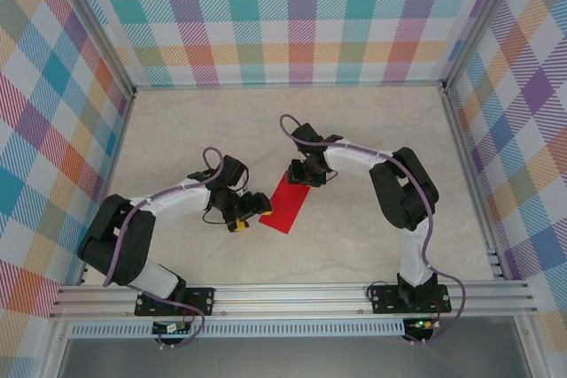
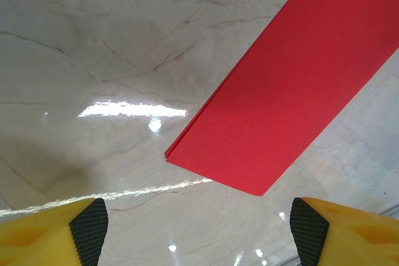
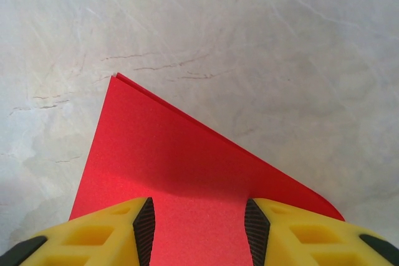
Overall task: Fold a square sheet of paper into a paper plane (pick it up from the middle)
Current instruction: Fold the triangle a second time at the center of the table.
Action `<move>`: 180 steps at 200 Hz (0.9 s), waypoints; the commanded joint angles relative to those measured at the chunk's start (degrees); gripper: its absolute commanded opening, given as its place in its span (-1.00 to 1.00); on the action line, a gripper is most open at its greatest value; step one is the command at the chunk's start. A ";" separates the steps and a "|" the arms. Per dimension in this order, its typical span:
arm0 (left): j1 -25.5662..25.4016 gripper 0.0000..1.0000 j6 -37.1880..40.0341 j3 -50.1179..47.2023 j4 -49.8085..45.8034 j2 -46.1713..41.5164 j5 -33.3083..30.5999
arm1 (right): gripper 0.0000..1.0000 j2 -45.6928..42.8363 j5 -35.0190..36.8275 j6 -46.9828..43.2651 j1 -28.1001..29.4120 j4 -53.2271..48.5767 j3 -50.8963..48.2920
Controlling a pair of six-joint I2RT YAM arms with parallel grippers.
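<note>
The red square sheet of paper [image 1: 286,204], folded double into a strip, lies flat on the marble table [image 1: 372,130]. One end lies under the right gripper [image 3: 199,222], between its parted fingers. The other end lies just ahead of the left gripper [image 2: 199,228], whose jaws are wide apart and clear of it.

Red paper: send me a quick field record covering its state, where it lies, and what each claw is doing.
item: red sheet, folded double, two layers showing along one edge
resting on: table, lying flat between the two arms
left claw: open, beside the sheet's near end, not touching it
right claw: jaws apart, over the sheet's far end; contact unclear
fold progress: no pointed plane shape yet
</note>
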 commanded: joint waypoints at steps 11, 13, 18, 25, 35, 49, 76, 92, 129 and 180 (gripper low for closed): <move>-0.65 0.58 1.44 2.54 0.55 1.71 3.62 | -0.10 3.90 -0.36 -0.41 0.45 1.04 -0.57; -0.65 0.58 1.43 2.60 0.62 1.81 3.65 | -0.10 3.87 -0.33 -0.17 0.37 1.07 -0.69; -0.73 0.58 1.37 2.63 0.73 1.93 3.68 | -0.10 3.90 -0.23 0.29 0.34 1.38 -1.15; -0.74 0.58 1.34 2.88 0.97 2.19 3.83 | -0.11 3.71 -0.14 0.95 0.32 1.94 -1.85; -0.73 0.58 1.10 2.99 1.29 2.57 4.22 | -0.12 3.27 -0.41 1.82 0.15 3.68 -3.30; -0.73 0.58 1.00 3.50 1.54 3.33 4.39 | -0.14 2.76 -2.04 2.79 -0.59 6.05 -5.58; -0.82 0.58 0.99 4.28 1.18 4.55 3.83 | -0.14 2.18 -4.85 4.50 -2.33 8.58 -8.46; -0.91 0.57 0.86 4.56 1.47 5.22 3.98 | -0.14 1.79 -5.17 4.58 -2.85 9.12 -9.42; -1.43 0.56 0.47 5.23 2.67 6.03 4.80 | -0.15 1.76 -5.14 4.28 -2.98 8.86 -9.78; -1.88 0.46 0.03 5.45 3.83 6.09 6.23 | -0.16 1.90 -4.64 4.14 -2.98 8.28 -9.87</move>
